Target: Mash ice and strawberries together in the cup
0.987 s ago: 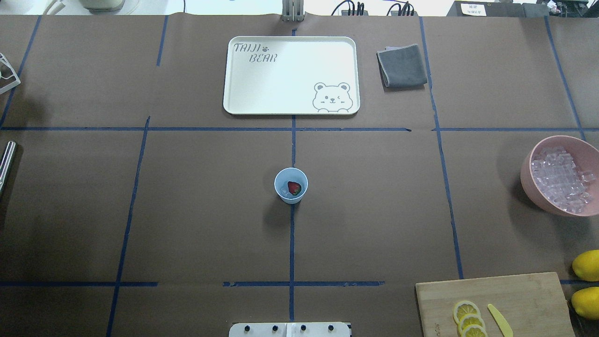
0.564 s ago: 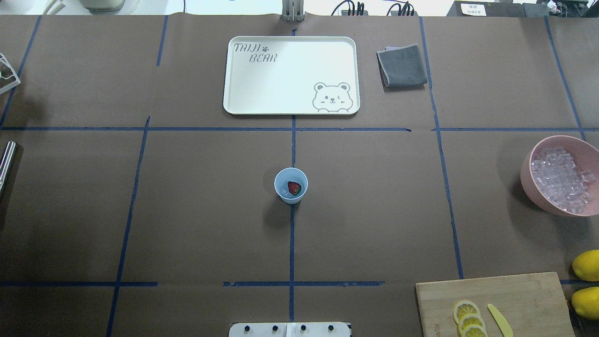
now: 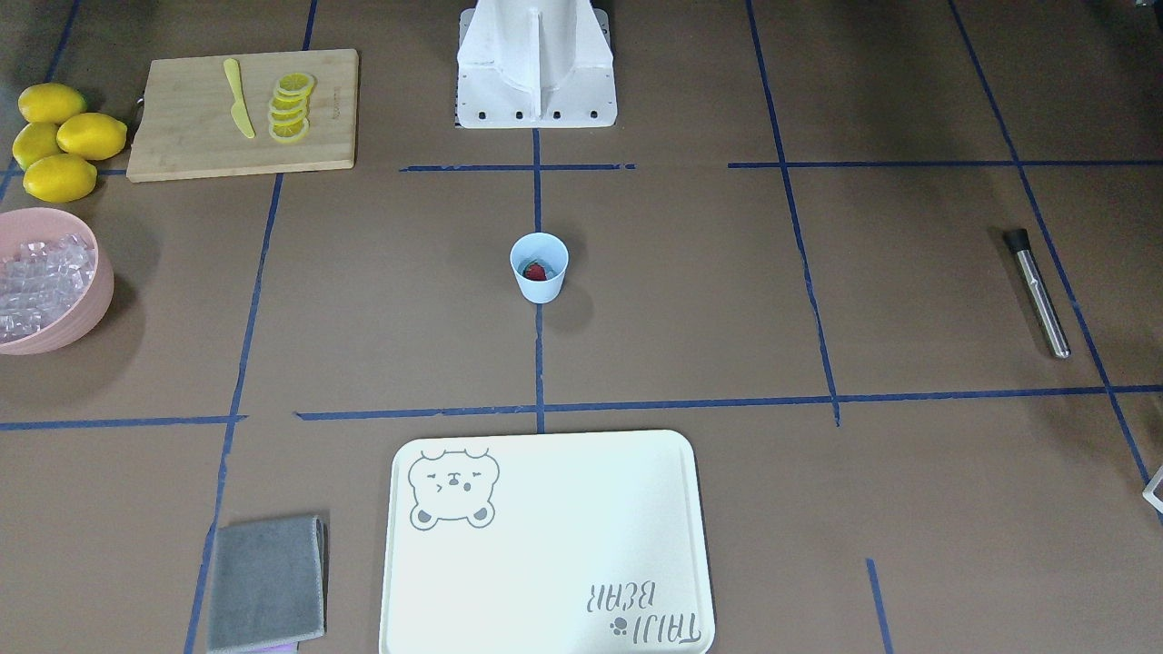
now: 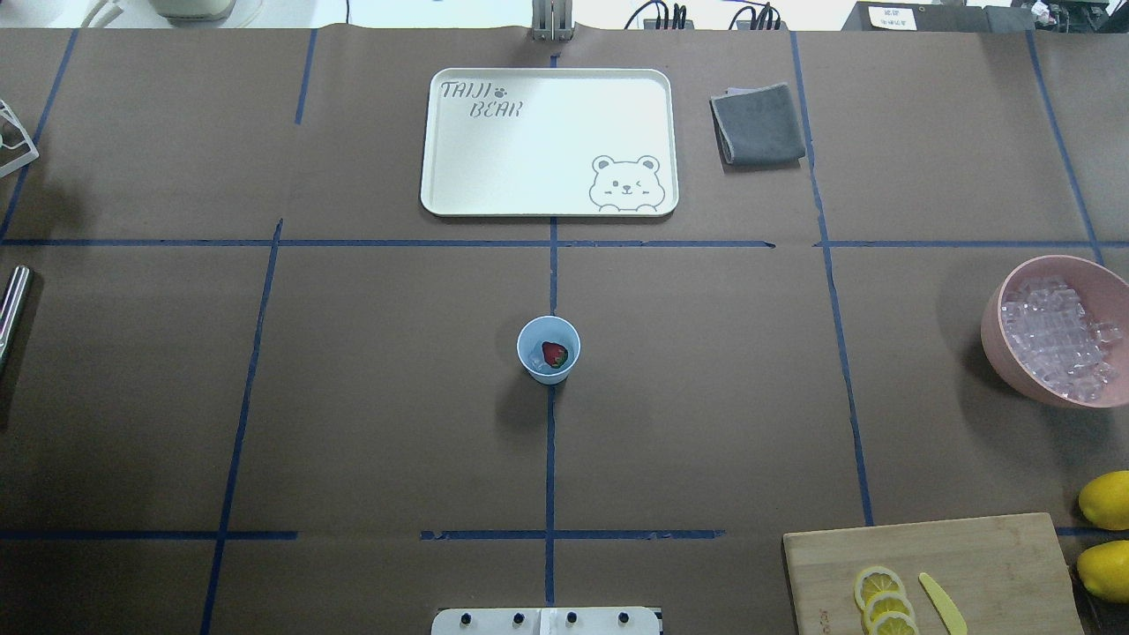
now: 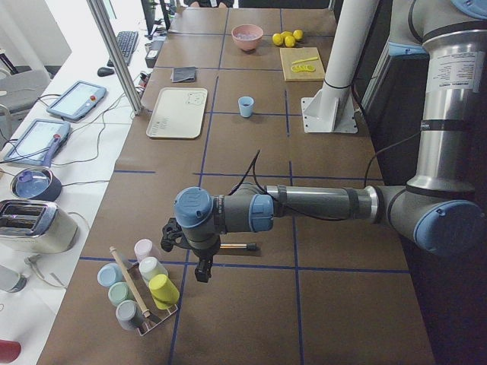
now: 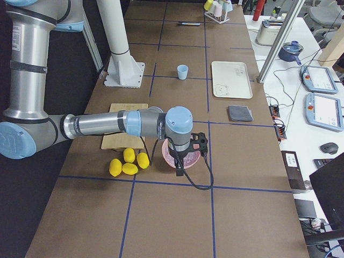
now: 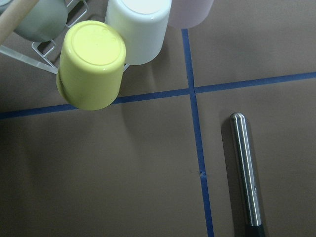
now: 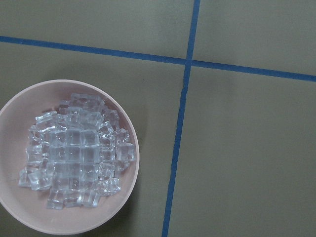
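The pale blue cup [image 4: 548, 350] stands upright at the table's centre, also in the front-facing view [image 3: 539, 266]. A red strawberry [image 4: 555, 354] lies inside it beside a small clear ice cube [image 4: 535, 360]. More ice [image 8: 76, 158] fills the pink bowl [image 4: 997, 339] at the right edge. A steel muddler [image 3: 1038, 292] lies at the far left, also in the left wrist view [image 7: 245, 173]. My left gripper [image 5: 202, 268] hangs over the muddler. My right gripper [image 6: 179, 166] hangs over the pink bowl. Both are open.
A white bear tray [image 4: 549, 141] and a grey cloth [image 4: 758, 123] lie at the far side. A cutting board [image 4: 988, 564] with lemon slices [image 4: 882, 600] and a yellow knife, plus lemons [image 4: 1107, 498], sit near right. A rack of coloured cups [image 5: 141, 285] stands at the left end.
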